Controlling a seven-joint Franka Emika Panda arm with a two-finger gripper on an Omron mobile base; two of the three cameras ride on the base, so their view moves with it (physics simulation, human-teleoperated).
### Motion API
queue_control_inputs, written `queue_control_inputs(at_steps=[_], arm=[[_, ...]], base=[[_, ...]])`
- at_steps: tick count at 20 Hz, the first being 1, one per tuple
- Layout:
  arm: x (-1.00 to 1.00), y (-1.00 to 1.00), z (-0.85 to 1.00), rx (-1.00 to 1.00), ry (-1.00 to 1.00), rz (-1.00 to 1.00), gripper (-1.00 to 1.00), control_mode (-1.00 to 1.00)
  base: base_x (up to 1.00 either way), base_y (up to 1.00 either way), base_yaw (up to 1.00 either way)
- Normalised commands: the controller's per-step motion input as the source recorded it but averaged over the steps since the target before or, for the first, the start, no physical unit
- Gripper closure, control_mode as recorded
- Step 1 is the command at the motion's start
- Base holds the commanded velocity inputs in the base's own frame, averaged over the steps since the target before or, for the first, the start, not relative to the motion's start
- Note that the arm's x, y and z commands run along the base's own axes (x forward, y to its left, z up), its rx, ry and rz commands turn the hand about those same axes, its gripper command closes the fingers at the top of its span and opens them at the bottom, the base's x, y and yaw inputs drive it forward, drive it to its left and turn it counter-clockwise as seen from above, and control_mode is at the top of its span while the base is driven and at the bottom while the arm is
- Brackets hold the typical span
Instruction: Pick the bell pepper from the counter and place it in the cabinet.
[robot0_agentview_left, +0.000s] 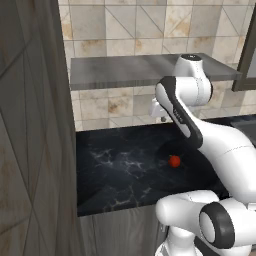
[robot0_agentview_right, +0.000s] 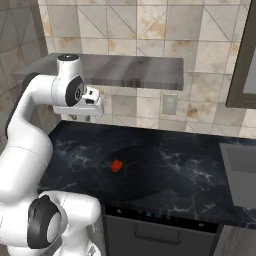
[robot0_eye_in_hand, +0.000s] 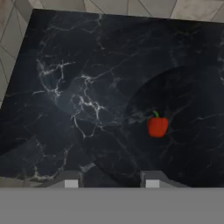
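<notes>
The bell pepper (robot0_agentview_left: 174, 161) (robot0_agentview_right: 116, 166) is small, glossy and red, and lies on its side on the black marble counter (robot0_agentview_left: 115, 170) (robot0_agentview_right: 170, 165), near its middle. In the hand view the bell pepper (robot0_eye_in_hand: 157, 126) lies ahead and right of centre on the counter (robot0_eye_in_hand: 78, 87), its green stem pointing ahead. My gripper (robot0_agentview_left: 163, 119) (robot0_agentview_right: 80, 117) (robot0_eye_in_hand: 111, 183) hangs high above the counter, well clear of the pepper, open, with nothing between its fingertips (robot0_eye_in_hand: 71, 181). The cabinet (robot0_agentview_left: 125, 70) (robot0_agentview_right: 135, 70), a grey wood-grain slab, juts from the tiled wall above the counter, level with my wrist.
A tiled side wall closes off the counter's left end. A sink (robot0_agentview_right: 241, 170) is set into the counter at the right. A dark framed panel (robot0_agentview_right: 242, 60) hangs on the right wall, and an outlet (robot0_agentview_right: 170, 104) sits under the slab.
</notes>
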Motion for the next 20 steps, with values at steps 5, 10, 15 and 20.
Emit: queue_control_inputs(at_steps=[5, 10, 15, 20], arm=[[0.05, 0.0, 0.0, 0.0, 0.0, 0.0, -1.0, -1.0], [-0.06, -0.07, -0.28, 0.0, 0.03, 0.0, -1.0, -1.0], [-0.5, -0.52, -0.52, 0.0, 0.03, 0.0, -1.0, -1.0], [-0.25, -0.53, -0.48, 0.0, 0.06, -0.02, -1.0, -1.0]], base=[[0.0, 0.0, 0.0], [0.0, 0.0, 0.0], [0.0, 0.0, 0.0], [0.0, 0.0, 0.0]])
